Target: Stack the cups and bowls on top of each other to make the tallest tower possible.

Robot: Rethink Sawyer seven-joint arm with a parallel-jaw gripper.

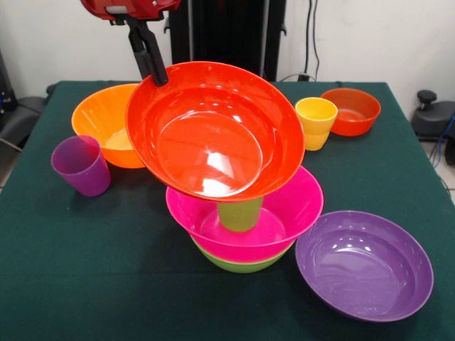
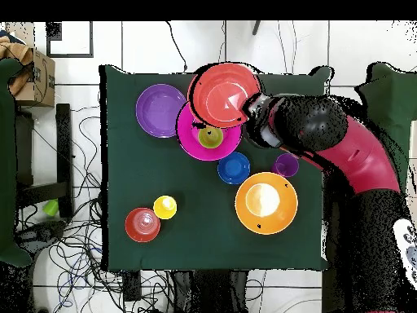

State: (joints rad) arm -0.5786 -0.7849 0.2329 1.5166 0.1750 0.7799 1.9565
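Observation:
My gripper (image 1: 158,75) is shut on the far-left rim of the large red-orange bowl (image 1: 213,131). It holds the bowl only slightly tilted, with the inside visible to the front camera. The bowl is higher than the upright green cup (image 1: 239,214) and off to its side, nearer the front camera, and I cannot tell whether they touch. The green cup stands inside the pink bowl (image 1: 295,206), which is nested in the lime green bowl (image 1: 242,265). In the overhead view the gripper (image 2: 249,110) is at the red-orange bowl's (image 2: 226,92) edge, beside the pink bowl (image 2: 191,140) and green cup (image 2: 210,136).
Around the pile are a purple bowl (image 1: 364,264), a large orange bowl (image 1: 103,117), a purple cup (image 1: 80,165), a yellow cup (image 1: 316,122) and a small red-orange bowl (image 1: 352,110). A small blue bowl (image 2: 234,168) shows only in the overhead view.

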